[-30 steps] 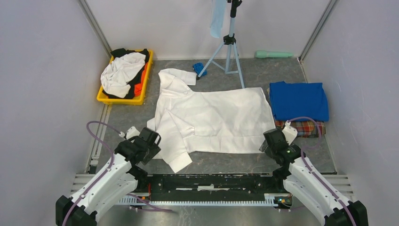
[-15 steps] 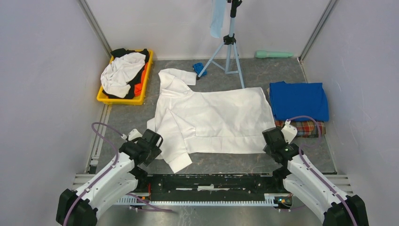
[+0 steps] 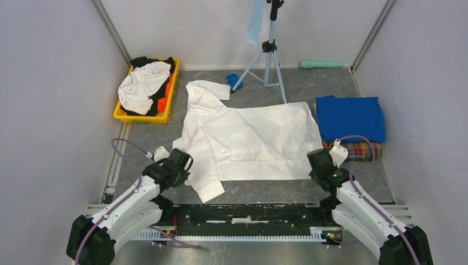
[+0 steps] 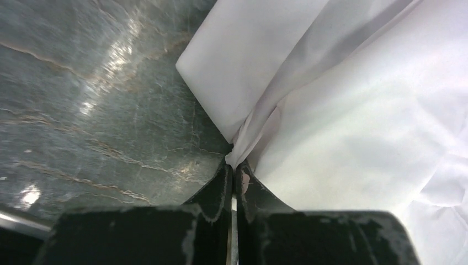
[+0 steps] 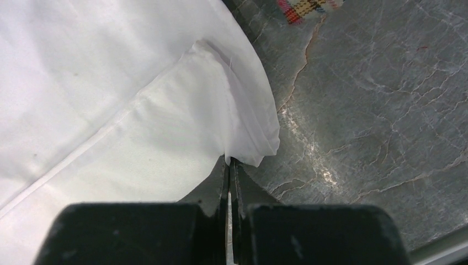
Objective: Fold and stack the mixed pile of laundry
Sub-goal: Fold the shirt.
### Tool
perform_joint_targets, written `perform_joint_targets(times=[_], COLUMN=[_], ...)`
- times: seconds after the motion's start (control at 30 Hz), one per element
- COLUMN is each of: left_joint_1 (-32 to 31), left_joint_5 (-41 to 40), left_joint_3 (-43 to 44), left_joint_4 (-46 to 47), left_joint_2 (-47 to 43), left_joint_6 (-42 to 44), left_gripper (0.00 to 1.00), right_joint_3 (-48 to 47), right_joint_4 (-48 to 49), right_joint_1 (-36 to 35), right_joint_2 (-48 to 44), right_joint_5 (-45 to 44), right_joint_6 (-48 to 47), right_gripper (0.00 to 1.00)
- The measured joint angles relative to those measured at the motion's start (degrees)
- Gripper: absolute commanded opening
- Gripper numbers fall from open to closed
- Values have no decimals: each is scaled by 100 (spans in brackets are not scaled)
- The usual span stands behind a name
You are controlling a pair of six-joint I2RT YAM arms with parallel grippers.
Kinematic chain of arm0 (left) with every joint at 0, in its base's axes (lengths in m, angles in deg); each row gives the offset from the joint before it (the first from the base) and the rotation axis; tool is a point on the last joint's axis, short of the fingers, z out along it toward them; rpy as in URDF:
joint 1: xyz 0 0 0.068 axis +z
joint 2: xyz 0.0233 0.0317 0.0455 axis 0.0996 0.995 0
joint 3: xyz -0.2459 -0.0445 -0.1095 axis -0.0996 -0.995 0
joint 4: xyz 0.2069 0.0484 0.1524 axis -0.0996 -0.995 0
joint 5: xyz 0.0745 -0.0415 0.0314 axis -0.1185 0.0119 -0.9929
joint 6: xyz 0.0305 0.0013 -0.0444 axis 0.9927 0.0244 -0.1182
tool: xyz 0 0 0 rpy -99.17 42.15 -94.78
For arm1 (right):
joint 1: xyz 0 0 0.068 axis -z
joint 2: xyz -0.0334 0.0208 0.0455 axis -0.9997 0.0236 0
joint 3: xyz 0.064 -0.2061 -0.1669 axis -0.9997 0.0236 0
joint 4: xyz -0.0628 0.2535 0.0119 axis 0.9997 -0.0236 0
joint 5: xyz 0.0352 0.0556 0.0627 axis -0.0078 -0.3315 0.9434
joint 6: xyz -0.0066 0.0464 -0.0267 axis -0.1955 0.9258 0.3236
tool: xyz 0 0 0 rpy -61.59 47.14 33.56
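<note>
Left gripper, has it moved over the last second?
Yes. In the top view the left gripper has shifted slightly right, away from the left wall, onto the white shirt's edge, and is shut on it.

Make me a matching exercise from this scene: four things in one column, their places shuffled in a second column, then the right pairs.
Things
1. white shirt
2. blue T-shirt
3. yellow tray
4. tripod

Places
A. standing at the back
B. far left, holding crumpled clothes
C. spread in the middle, pinched by the left gripper and the right gripper
D. folded at the right, on a plaid cloth

Pairs: 1-C, 2-D, 3-B, 4-A
</note>
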Motion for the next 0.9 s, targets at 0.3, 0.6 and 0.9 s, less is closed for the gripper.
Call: perform_joint_targets(times=[0.3,0.6,0.9], left_joint_1=[61,63,98], left_joint_5=[-501,-516,-754], left_joint_3=[649,656,1154], left_joint_4=[-645,-994,-1373], left_joint_2=[-533,-828,-1613], left_joint_6=[144,101,87], left_gripper=[2,52,100], right_joint_3=[7,50,20], right_joint_4=[-9,-35,306], right_joint_1=[-2,-2,0], right_joint_2=[-11,-219,-494], right_joint_5=[-24,162,1156], right_joint_6=[4,-107,-1237], right_gripper=[0,47,80])
